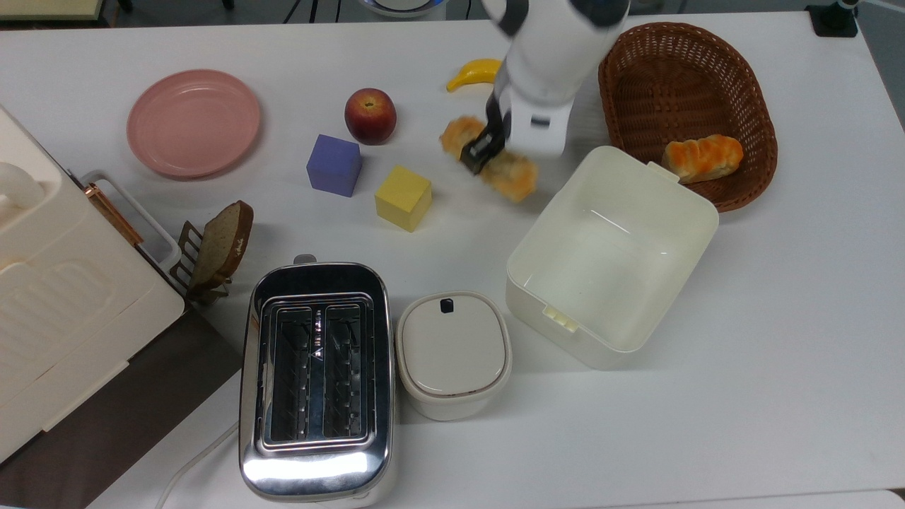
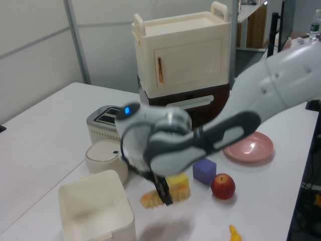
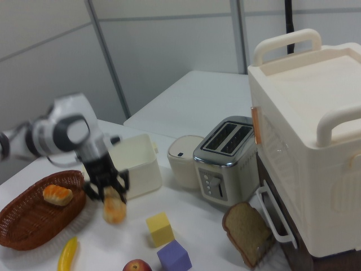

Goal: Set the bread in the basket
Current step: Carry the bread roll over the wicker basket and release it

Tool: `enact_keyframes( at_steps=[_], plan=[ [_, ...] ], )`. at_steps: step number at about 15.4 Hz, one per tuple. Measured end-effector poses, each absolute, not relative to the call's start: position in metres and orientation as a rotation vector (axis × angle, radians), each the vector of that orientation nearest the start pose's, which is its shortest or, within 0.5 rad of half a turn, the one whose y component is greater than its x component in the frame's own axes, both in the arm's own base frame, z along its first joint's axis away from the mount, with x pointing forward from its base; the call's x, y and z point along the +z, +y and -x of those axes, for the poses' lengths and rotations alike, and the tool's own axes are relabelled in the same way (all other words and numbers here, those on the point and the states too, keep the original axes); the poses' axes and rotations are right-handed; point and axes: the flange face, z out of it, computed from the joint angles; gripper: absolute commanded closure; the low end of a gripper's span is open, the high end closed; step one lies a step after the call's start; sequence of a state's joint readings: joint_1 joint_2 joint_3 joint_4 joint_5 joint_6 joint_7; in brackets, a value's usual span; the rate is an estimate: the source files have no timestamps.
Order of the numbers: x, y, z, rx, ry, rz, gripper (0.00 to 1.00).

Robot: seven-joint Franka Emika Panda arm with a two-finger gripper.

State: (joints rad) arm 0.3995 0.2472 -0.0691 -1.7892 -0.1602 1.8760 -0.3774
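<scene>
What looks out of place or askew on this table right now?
Nothing looks spilled or damaged. The long golden-tan ridged loaf is off the table, clamped in the gripper. An orange-and-cream twisted bun lies in the dark-brown wicker basket.

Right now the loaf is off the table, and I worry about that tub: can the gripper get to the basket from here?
Probably yes. The gripper holds the bread lifted, and the basket sits open-topped nearby. The cream tub stands at the basket's near rim, beside the path rather than across it.
</scene>
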Motion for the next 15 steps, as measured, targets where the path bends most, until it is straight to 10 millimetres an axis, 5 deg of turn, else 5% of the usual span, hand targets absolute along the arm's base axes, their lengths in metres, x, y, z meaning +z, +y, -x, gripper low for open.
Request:
enact_keyframes(
  at_steps=[2,5,9,11,12,15],
  plan=[
    [0.46,0.195,-0.576,0.243,-1.184,3.029,0.4],
    [0.489,0.236,-0.562,0.201,-1.123,3.004,0.38],
    [0.478,0.347,-0.509,0.189,-0.927,3.08,0.31],
    [0.473,0.4,-0.481,0.146,-0.823,3.087,0.0],
    [0.468,0.421,-0.468,0.125,-0.769,3.095,0.0],
    [0.435,0.454,-0.459,0.107,-0.579,3.137,0.0]
  ],
)
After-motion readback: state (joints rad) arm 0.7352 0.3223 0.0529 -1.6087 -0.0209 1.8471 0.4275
